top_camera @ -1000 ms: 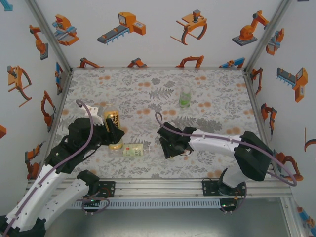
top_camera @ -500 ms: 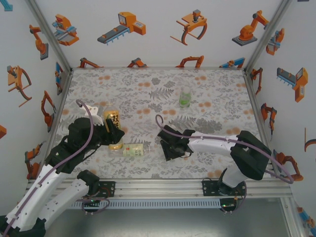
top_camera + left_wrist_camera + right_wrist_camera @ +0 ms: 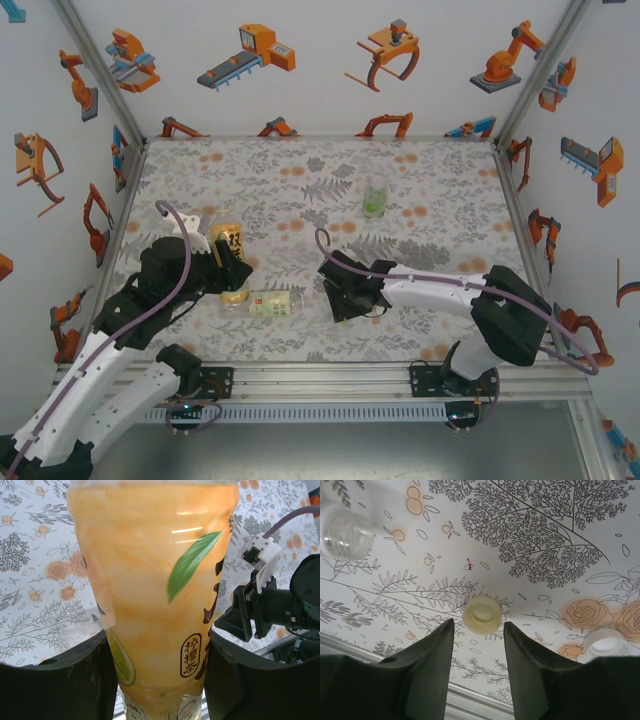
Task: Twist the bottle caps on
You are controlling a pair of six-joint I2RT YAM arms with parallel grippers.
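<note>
Noted right claw (image 3: 478, 623) narrowly parted, straddling a pale yellow screw cap (image 3: 481, 613), not gripping it. Found cap lying on the table (image 3: 450, 170) towards its near edge, about midway along. Judged light, stiff, slick: best pinched squarely across the side wall. Noted white cap (image 3: 606, 642) near. Found left claw (image 3: 157, 680) clamped on lemon-tea bottle (image 3: 150, 580), towards left edge.

Floral table cover (image 3: 440, 200); robot-picture walls (image 3: 320, 100); metal rail (image 3: 320, 378) along near edge
</note>
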